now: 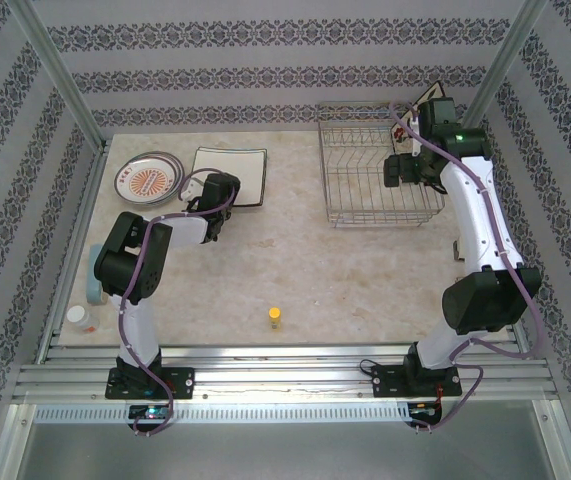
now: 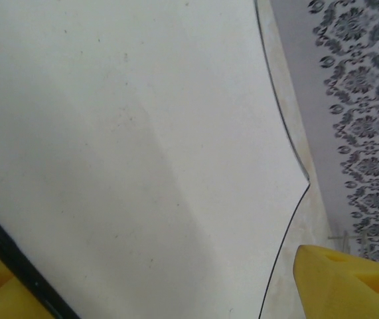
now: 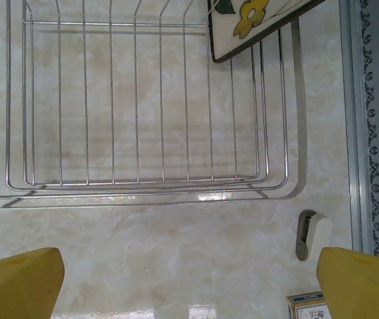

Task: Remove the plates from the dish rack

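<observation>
With the left end effector (image 2: 176, 286) open at the square plate (image 2: 143, 133), the open right end effector (image 3: 189, 279) should be centred astride the flowered plate (image 3: 249, 23) at upper right.

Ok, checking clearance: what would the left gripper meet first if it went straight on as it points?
The left gripper would likely meet the square white plate right ahead; exact depth is unclear.

On my tabletop (image 1: 295, 270), the silver wire dish rack (image 1: 377, 222) sits far right, a square flowered plate (image 3: 255, 16) at its back right corner; far left, a round orange-patterned plate (image 1: 148, 178) lies beside a square white plate (image 1: 240, 165).
</observation>
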`<state>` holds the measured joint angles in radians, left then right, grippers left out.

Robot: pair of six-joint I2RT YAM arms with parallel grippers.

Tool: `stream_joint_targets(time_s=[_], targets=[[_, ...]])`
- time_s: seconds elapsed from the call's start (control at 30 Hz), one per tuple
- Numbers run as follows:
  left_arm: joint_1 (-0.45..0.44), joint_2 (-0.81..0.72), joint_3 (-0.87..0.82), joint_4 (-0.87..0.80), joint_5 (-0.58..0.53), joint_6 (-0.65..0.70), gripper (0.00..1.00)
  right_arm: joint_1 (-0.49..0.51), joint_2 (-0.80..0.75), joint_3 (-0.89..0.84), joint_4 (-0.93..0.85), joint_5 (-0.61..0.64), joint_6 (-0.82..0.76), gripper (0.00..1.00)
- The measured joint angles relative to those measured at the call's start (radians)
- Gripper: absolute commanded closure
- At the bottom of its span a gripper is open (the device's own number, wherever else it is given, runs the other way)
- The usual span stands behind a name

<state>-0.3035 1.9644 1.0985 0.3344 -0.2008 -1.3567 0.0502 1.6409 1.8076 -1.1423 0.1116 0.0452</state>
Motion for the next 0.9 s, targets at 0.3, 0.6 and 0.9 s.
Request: stream_joint_targets(time_s=[0.3, 0.6, 0.9], targets=[[0.005, 0.002, 0.023, -0.07, 0.034, 0.038, 0.15, -0.003, -0.016, -0.019, 0.028, -0.008, 0.0, 0.02], [0.006, 0.031, 0.105, -0.104, 0.08, 0.055, 0.15, -0.004, -0.027, -0.034, 0.04, -0.024, 0.0, 0.02], [0.025, 0.031, 0.104, -0.111, 0.093, 0.064, 0.14, -0.023, -0.038, -0.037, 0.041, -0.031, 0.0, 0.02]])
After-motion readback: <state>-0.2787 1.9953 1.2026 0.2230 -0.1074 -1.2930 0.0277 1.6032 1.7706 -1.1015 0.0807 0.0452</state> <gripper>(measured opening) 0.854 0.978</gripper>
